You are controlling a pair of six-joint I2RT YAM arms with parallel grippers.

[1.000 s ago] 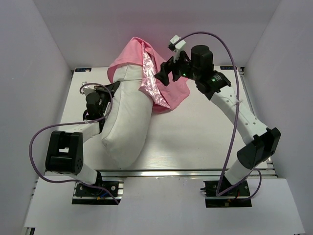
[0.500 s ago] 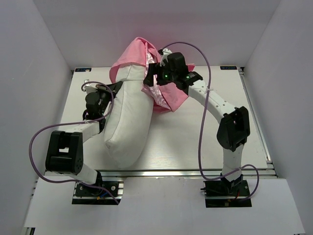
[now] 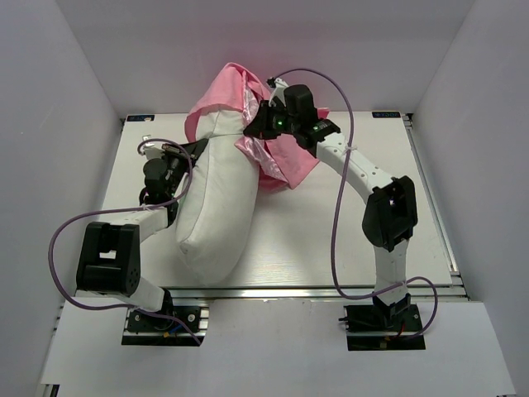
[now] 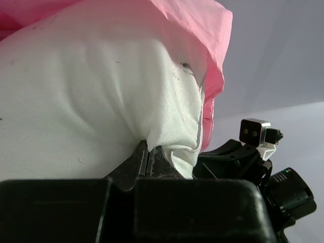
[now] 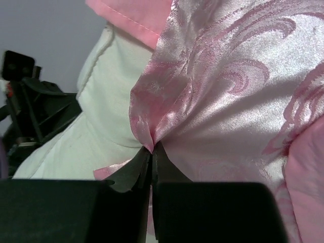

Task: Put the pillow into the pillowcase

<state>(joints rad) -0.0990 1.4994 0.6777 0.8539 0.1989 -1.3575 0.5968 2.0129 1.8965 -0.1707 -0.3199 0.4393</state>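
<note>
The pillow [image 3: 216, 198] lies left of centre on the worktop [image 3: 331, 240], long axis running from the near edge to the far edge, its far end capped by the pillowcase [image 3: 223, 87]. Left gripper [image 4: 148, 157] is pinched tight on a fold of the pillow's side, right gripper [image 5: 152, 152] clamped on the pillowcase's rose-patterned satin; the blue labels [image 3: 136, 118] at the far corners are too small to read

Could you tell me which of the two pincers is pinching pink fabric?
The right pincer, shut on the pillowcase; the left pincer pinches the white pillow.
</note>
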